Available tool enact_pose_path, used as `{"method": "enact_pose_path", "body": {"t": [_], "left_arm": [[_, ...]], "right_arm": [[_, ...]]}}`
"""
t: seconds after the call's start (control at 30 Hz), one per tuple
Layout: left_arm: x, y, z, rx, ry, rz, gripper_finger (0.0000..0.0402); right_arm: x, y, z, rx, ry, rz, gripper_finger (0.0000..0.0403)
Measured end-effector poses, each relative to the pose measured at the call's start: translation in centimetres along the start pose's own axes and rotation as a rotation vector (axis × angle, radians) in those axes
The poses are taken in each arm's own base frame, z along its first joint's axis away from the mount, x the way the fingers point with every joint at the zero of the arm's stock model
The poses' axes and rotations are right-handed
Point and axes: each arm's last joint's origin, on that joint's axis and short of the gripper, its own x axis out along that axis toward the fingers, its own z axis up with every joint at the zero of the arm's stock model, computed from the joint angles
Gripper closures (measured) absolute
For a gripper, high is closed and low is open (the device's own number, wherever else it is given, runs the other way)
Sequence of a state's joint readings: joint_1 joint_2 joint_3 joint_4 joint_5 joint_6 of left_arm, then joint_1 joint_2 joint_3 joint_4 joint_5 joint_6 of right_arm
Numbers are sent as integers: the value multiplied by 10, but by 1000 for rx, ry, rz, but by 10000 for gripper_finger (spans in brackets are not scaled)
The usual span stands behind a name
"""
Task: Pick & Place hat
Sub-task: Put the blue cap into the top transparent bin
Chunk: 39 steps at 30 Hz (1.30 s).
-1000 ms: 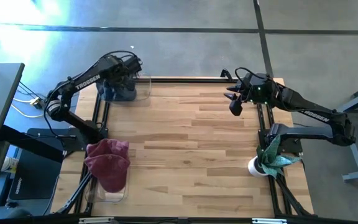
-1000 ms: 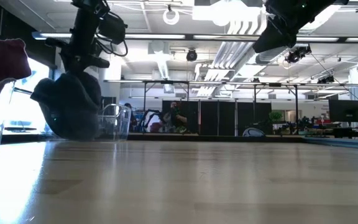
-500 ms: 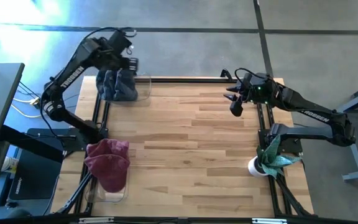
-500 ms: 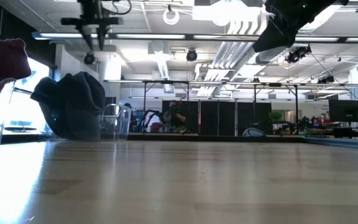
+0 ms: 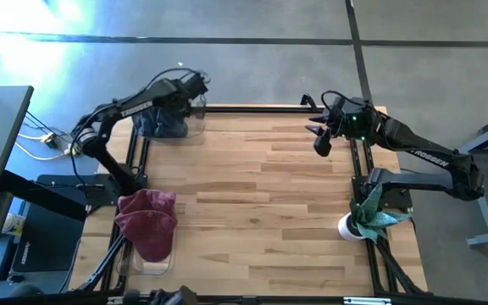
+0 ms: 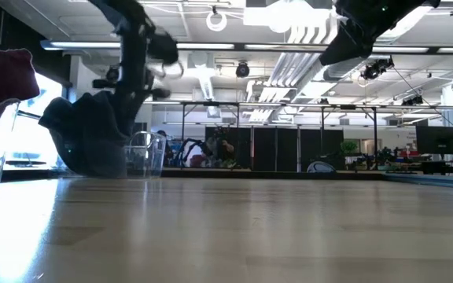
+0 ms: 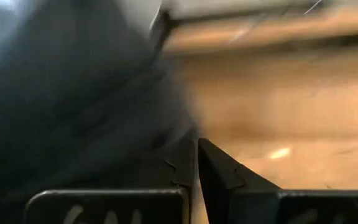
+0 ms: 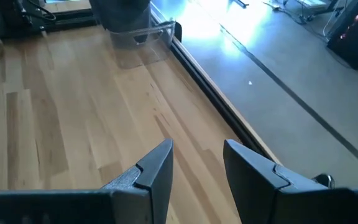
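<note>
In the upper left of the high view, our left tool point(image 5: 195, 87) hangs over the dark grey soft fabric hat point(image 5: 161, 120), which sits in a clear plastic box point(image 5: 195, 119) at the far left corner of the light wooden counter point(image 5: 261, 195); its fingers point(image 7: 219, 177) look clenched together and empty. We judge the picking step is beginning, so next the fingers must part and go down onto the hat. Half a second ago this arm stood raised higher and further left; the right tool point(image 5: 318, 140), released, waits at the upper right.
</note>
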<state>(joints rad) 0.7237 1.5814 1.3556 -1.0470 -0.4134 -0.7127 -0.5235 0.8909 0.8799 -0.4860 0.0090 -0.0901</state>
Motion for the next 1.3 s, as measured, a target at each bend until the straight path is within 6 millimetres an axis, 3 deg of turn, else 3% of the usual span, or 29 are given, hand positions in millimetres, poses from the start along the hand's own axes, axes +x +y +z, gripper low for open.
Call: {"method": "enact_pose_path", "body": {"t": [0.07, 0.27, 0.5, 0.73, 0.9, 1.07, 1.3], "left_arm": [[14, 8, -8, 18, 56, 69, 395], [29, 22, -29, 7, 94, 254, 400], [9, 27, -21, -4, 112, 298, 401], [-27, 9, -10, 44, 187, 49, 401], [-35, -7, -23, 176, 221, -53, 401], [-21, -1, -42, 222, 258, -73, 401], [21, 28, -52, 164, 280, 16, 401]], "right_arm": [[0, 0, -1, 11, 10, 4, 265], [0, 0, -2, 31, 19, 9, 265], [0, -1, -2, 24, 19, 6, 265], [0, -1, -2, 26, 19, 6, 265], [0, 0, -2, 66, 19, 18, 265], [0, 0, -3, 68, 31, 37, 265], [0, 0, -3, 68, 28, 36, 265]]}}
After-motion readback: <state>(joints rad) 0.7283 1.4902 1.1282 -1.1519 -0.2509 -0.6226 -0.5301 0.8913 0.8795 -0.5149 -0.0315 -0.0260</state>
